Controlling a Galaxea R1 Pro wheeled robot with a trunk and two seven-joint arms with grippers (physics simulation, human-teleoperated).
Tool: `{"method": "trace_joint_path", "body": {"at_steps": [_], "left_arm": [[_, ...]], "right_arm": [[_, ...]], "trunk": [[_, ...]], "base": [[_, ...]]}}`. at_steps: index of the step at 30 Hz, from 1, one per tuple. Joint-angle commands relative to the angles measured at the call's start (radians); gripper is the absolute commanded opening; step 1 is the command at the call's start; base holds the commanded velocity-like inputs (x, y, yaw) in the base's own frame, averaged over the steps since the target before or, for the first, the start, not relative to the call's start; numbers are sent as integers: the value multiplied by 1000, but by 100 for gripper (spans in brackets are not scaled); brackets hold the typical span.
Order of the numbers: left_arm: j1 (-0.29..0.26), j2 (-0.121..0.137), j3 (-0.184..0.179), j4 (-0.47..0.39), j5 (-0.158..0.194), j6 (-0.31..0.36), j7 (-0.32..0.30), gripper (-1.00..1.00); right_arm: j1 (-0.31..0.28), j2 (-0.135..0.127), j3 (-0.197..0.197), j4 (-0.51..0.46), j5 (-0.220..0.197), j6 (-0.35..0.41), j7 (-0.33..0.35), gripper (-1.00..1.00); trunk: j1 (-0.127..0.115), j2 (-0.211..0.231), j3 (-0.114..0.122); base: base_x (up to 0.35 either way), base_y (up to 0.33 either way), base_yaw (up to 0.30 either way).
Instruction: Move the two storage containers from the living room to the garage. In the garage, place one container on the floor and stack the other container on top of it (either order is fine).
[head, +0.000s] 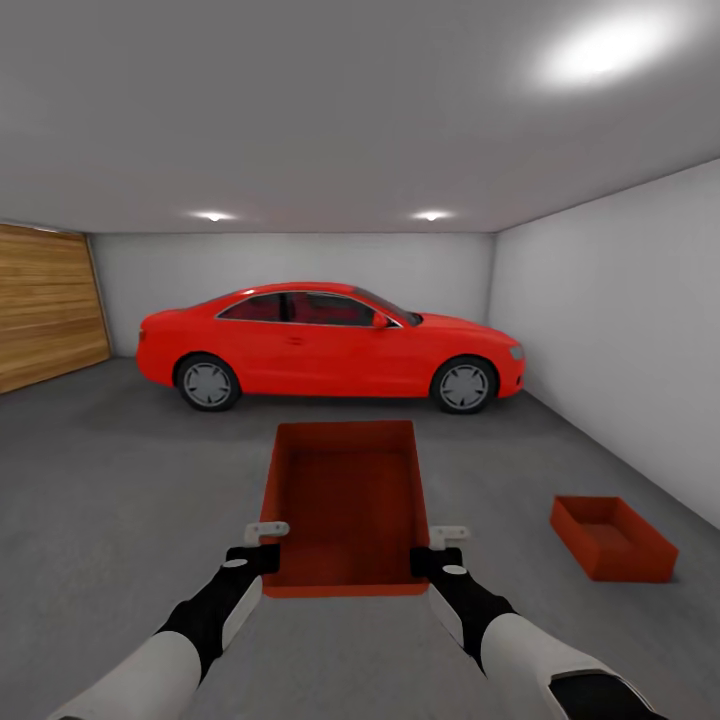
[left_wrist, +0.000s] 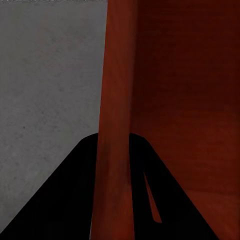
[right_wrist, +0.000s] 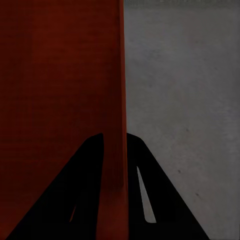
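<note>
Storage container (head: 345, 505) held up, left gripper (head: 262, 545) and right gripper (head: 435, 550) each clamped on side wall; second container (head: 612, 538) on garage floor (head: 120, 480) right.

We are in a home garage. A red car (head: 330, 345) stands parked side-on across the far end, near the plain white back wall (head: 300, 260). The floor (head: 120, 470) is bare grey concrete, a wide wooden panelled door (head: 45, 305) closes the left side, and round lights (head: 212, 216) are set into the flat grey ceiling (head: 300, 110).
</note>
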Motion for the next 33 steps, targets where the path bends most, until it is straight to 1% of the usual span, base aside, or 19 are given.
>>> {"method": "trace_joint_path", "body": {"at_steps": [1,33], "left_arm": [[0,3,75,0,6,7,83,-100],[0,3,76,0,7,7,83,-100]], "right_arm": [[-1,-42,-37,-3,14,-66,-39,-100],[-1,-44,-37,-3,14,-66,-39,-100]], "trunk": [[1,-1,0],[1,-1,0]], "base": [[322,0,0],[322,0,0]]}}
